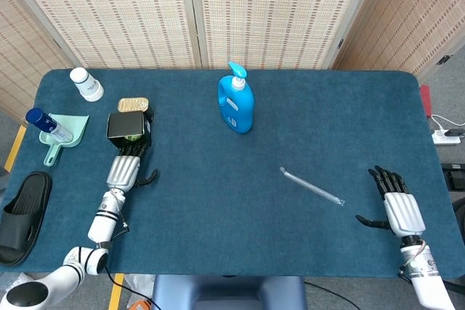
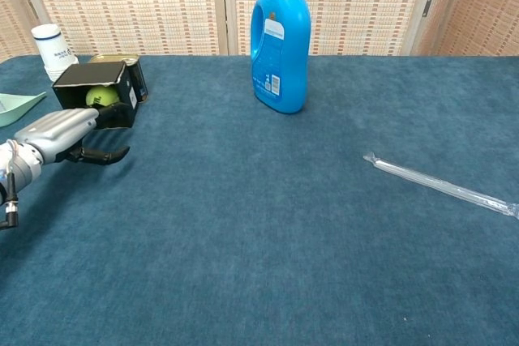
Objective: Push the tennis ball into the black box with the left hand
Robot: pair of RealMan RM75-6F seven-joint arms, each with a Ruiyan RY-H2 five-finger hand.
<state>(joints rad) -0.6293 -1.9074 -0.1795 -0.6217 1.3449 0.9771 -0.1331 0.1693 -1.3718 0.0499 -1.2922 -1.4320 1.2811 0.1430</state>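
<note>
The black box (image 1: 128, 126) (image 2: 89, 79) lies on its side at the table's left, its open mouth facing the near edge. Inside the mouth sits the yellow-green tennis ball (image 2: 98, 96), with a sliver of it showing in the head view (image 1: 131, 137). My left hand (image 1: 123, 170) (image 2: 58, 134) lies flat just in front of the box, fingers stretched toward the opening and their tips at its mouth, holding nothing. Far off at the near right, my right hand (image 1: 398, 207) hovers above the cloth with fingers spread and nothing in it.
A gold tin (image 1: 134, 104) sits behind the box. A blue detergent bottle (image 1: 236, 102) (image 2: 280, 42) stands mid-table. A stack of white paper cups, a green scoop (image 1: 62, 134) with a blue-capped bottle and a black slipper (image 1: 22, 212) are at the left. A clear plastic straw (image 1: 312, 186) lies right of centre.
</note>
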